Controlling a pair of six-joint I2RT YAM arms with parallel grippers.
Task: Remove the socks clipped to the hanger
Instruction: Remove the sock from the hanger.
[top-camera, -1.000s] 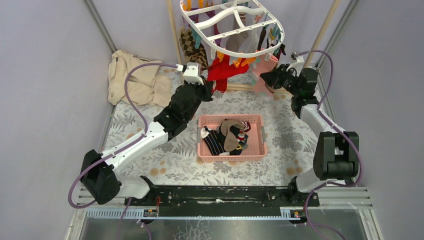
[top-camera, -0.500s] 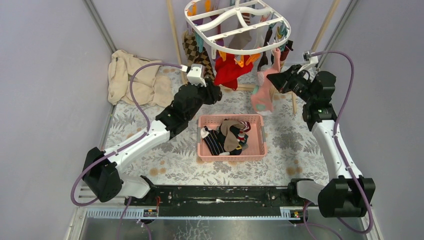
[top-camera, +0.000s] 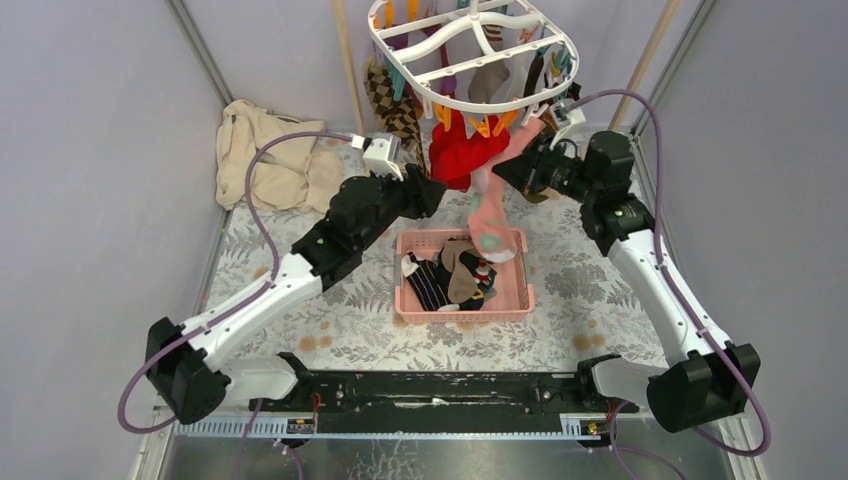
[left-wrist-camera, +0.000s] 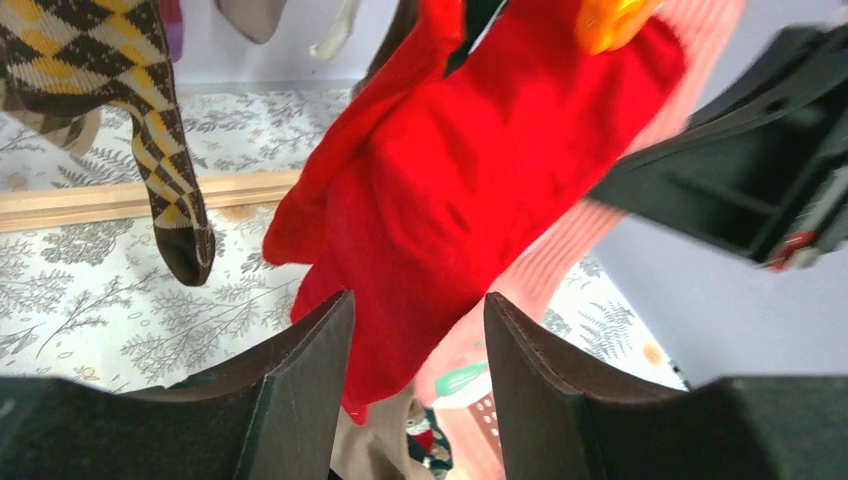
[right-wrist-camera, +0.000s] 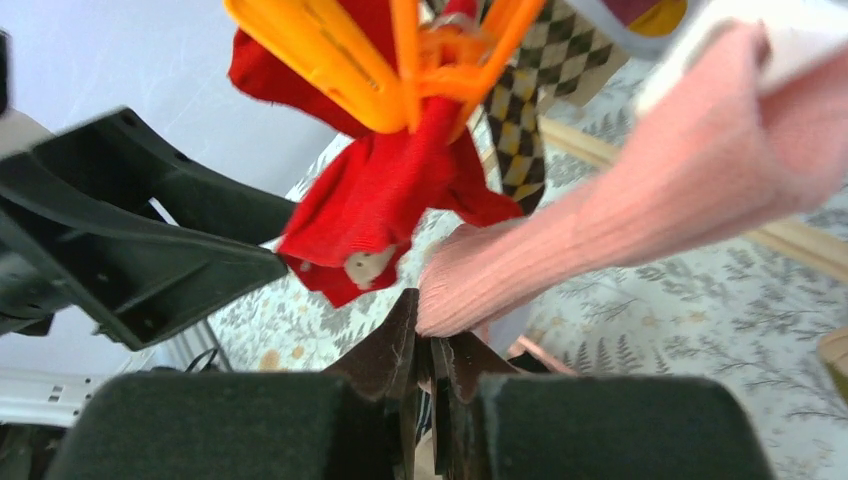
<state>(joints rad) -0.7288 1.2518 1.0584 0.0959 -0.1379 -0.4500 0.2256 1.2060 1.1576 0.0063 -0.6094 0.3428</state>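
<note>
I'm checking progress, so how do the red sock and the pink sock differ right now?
The red sock hangs from an orange clip; the pink sock slants down toward the basket. The right gripper is shut on the pink sock; the left gripper is open at the red sock's lower end, not pinching it. Both hang under the hanger.

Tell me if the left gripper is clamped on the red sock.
No: the left gripper stands open, its fingers apart on either side of the hanging red sock.
</note>
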